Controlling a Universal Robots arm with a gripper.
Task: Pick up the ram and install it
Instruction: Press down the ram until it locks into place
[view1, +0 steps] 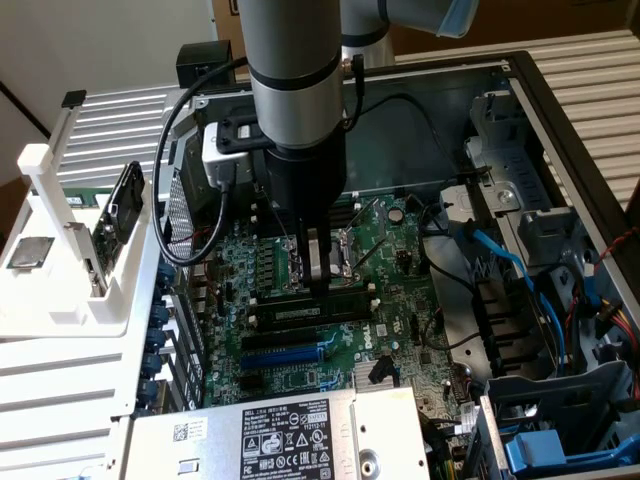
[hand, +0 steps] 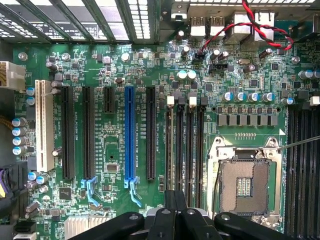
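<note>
**Gripper down on ram at mem slots**

Ext view: arm (view1: 295, 100) reaches straight down into the open PC case (view1: 560, 90), gripper (view1: 320, 285) over the mobo (view1: 395, 235) near frame centre. Ram (view1: 300, 312) lies lengthwise along the mem slot row, directly at 6 o'clock of the fingertips. It runs from about 8 o'clock to 2 o'clock across the board, pale label facing the cam. Tips meet its top edge a bit toward the 2 o'clock end.

Claw: wrist view shows the fingers (hand: 170, 202) drawn together, w/ hardly a gap. Can't tell if they pinch the ram's edge or just touch it.

Wrist view also has the gripper (hand: 175, 200) lined up w/ the mem slots (hand: 189, 150), which sit between the blue slot (hand: 130, 135) and the CPU socket (hand: 245, 182).

Ext view, rel. to ram:
- blue slot (view1: 285, 352) at 6 o'clock, just beside
- labelled box (view1: 290, 435) farther at 6 o'clock
- blue cables (view1: 505, 262) at 3 o'clock, well apart
- white rack (view1: 60, 230) at 9 o'clock, outside the case
</note>
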